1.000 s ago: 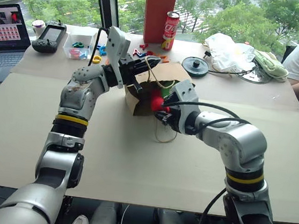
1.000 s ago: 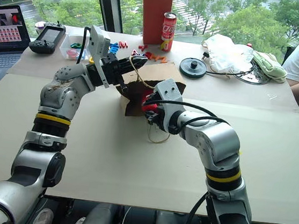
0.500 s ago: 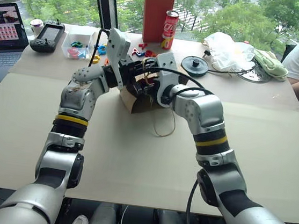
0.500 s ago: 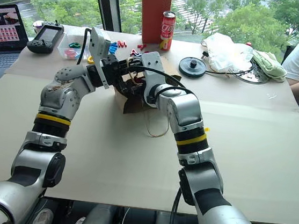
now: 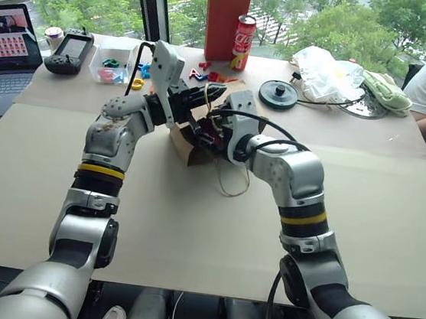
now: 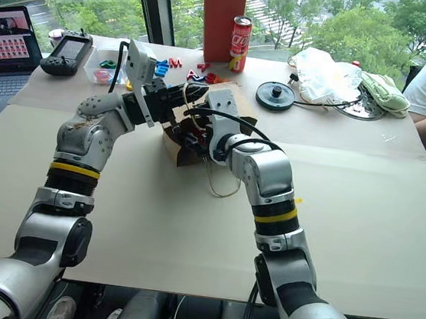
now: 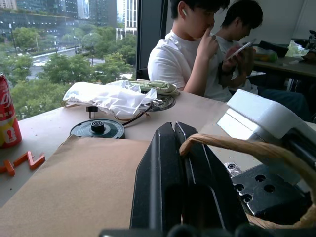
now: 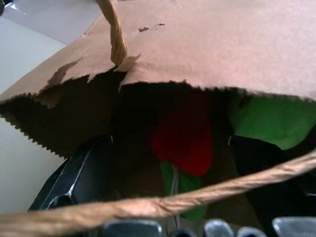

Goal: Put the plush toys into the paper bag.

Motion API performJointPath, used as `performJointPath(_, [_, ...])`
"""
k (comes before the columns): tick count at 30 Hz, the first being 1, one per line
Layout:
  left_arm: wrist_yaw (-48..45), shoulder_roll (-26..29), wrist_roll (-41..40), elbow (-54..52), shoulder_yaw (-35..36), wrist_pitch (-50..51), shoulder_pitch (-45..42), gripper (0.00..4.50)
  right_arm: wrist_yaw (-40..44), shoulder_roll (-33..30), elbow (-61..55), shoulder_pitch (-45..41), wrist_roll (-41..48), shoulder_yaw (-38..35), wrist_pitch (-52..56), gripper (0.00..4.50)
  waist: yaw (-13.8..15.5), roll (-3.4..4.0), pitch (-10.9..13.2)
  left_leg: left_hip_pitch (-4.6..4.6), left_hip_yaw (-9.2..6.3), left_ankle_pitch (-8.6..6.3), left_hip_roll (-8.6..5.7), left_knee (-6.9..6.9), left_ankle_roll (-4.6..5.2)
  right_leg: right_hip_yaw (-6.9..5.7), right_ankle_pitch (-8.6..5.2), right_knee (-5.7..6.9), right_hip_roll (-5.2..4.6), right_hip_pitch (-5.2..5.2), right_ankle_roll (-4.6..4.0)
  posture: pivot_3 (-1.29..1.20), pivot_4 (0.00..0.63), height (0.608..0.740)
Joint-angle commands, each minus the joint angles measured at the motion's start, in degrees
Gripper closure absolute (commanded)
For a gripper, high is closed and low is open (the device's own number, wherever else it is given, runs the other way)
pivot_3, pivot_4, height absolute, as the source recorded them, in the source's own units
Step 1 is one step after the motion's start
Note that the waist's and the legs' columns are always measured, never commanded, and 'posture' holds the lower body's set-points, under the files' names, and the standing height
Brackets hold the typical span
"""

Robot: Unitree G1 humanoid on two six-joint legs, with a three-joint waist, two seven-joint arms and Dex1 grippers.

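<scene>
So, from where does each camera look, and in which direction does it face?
Left and right eye views: on the head, looking forward and down at the table; both arms show, meeting at the paper bag.
Left wrist view: along the shut left gripper pinching a cord handle, toward two seated people.
Right wrist view: into the bag's mouth, at the red chili toy and green toy between open fingers.
All views share the bag.

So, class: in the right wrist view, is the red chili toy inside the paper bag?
Yes: the red chili toy lies inside the paper bag's torn mouth, beside the lime-green toy.
</scene>
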Motion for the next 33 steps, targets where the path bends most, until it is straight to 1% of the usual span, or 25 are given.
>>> performJointPath(1, [0.18,0.05,-0.51,-1.94,0.51,-0.73,-0.52,4.50,0.89,-1.33,-8.47,1.42,2.18,-1.41,4.24,0.31,-0.01,0.00,0.00,0.00,0.00,0.00,0.00,0.00,0.00,0.00,0.00,0.00,0.00,0.00,0.00,0.00,0.150,0.739])
performJointPath(7, [0.39,-0.16,-0.61,-2.09,0.56,-0.59,-0.35,4.50,0.97,-3.30,-17.73,5.43,3.94,-3.02,10.56,0.31,-0.02,0.00,0.00,0.01,-0.02,0.00,0.00,0.00,0.00,0.01,0.00,0.01,0.03,0.00,0.00,0.00,0.150,0.739])
performJointPath(9, [0.42,-0.17,-0.62,-2.02,0.60,-0.60,-0.38,4.50,1.42,-3.90,-20.50,7.60,4.81,-2.20,12.16,0.31,0.01,0.00,0.00,0.02,-0.02,0.00,0.00,0.00,0.00,0.01,0.00,0.00,0.03,0.02,0.00,0.00,0.150,0.739])
performJointPath(11, [0.45,-0.20,-0.60,-1.89,0.61,-0.66,-0.44,4.50,0.83,-4.24,-21.11,10.68,4.18,0.15,12.22,0.31,0.05,0.00,0.00,0.01,-0.02,0.00,0.00,0.00,0.00,0.01,0.00,-0.01,0.02,0.02,0.00,0.00,0.150,0.739])
performJointPath(14, [0.52,-0.47,-0.61,-1.70,0.46,-0.54,-0.82,4.50,-0.29,-4.47,-18.56,15.58,1.61,4.53,8.53,0.31,0.03,-0.01,0.00,0.02,-0.02,0.00,-0.01,0.00,0.00,0.01,0.00,-0.03,0.03,0.02,0.00,0.00,0.150,0.739])
performJointPath(17, [0.54,-0.59,-0.63,-1.49,0.42,-0.46,-1.18,4.50,-1.58,-3.96,-15.48,17.63,-0.64,6.23,3.86,0.31,-0.08,-0.01,0.00,0.02,-0.01,0.00,-0.02,0.02,0.00,0.03,0.00,-0.03,0.03,0.02,0.00,0.00,0.150,0.739])
performJointPath(19, [0.52,-0.64,-0.61,-1.50,0.37,-0.43,-1.22,4.50,-3.12,-5.92,-12.27,18.06,-4.30,8.83,1.46,0.31,-0.07,-0.01,0.00,0.02,-0.02,0.01,-0.04,0.04,0.00,0.05,0.00,-0.04,0.03,0.02,0.00,0.00,0.150,0.739])
performJointPath(24, [0.49,-0.41,-0.66,-1.80,0.43,-0.20,-1.02,4.50,-3.42,-4.60,-9.48,19.35,-5.14,8.50,-1.70,0.31,0.00,-0.02,-0.01,0.13,-0.04,0.01,-0.03,0.12,0.00,0.04,-0.01,-0.21,0.03,0.11,0.01,0.00,0.150,0.739])
performJointPath(26, [0.49,-0.29,-0.68,-2.01,0.44,-0.07,-0.87,4.50,-2.86,-4.47,-8.60,19.62,-5.39,9.27,-2.60,0.81,-0.01,-0.02,-0.01,0.15,-0.05,0.01,-0.03,0.17,-0.01,0.05,-0.01,-0.19,0.04,0.13,0.01,0.00,0.150,0.739])
performJointPath(27, [0.54,-0.28,-0.68,-2.09,0.43,-0.02,-0.85,4.50,-2.73,-4.08,-8.30,19.76,-5.28,9.24,-2.83,0.96,-0.01,-0.02,-0.01,0.16,-0.05,0.02,-0.03,0.17,-0.01,0.05,-0.01,-0.19,0.04,0.15,0.01,0.00,0.150,0.739])
performJointPath(28, [0.59,-0.28,-0.68,-2.13,0.43,0.01,-0.87,4.50,-2.63,-3.62,-7.95,19.80,-5.12,9.16,-2.97,1.21,-0.04,-0.02,-0.01,0.17,-0.05,0.02,-0.03,0.17,0.00,0.05,-0.01,-0.18,0.04,0.15,0.01,0.00,0.150,0.739])
performJointPath(30, [0.71,-0.26,-0.75,-2.09,0.54,0.12,-1.14,4.50,-2.69,-2.06,-6.79,19.77,-4.82,8.39,-3.72,1.97,-0.22,-0.02,-0.01,0.19,-0.05,0.02,-0.01,0.17,0.00,0.06,-0.01,-0.17,0.06,0.14,0.01,0.00,0.150,0.739])
performJointPath(32, [1.13,-0.45,-1.41,-1.98,1.11,0.72,-1.77,4.50,-3.10,-1.03,-4.36,20.12,-5.71,8.35,-5.14,2.57,-0.47,-0.04,-0.03,0.20,-0.05,0.02,0.02,0.16,0.00,0.06,-0.01,-0.15,0.09,0.14,0.01,0.00,0.150,0.739])
performJointPath(33, [1.13,-0.41,-1.35,-1.94,1.10,0.61,-1.92,4.50,-3.08,-0.75,-3.67,20.34,-6.07,8.39,-5.62,2.97,-0.69,-0.05,-0.04,0.21,-0.06,0.02,0.05,0.16,0.00,0.07,0.00,-0.15,0.13,0.14,0.00,0.00,0.150,0.739])
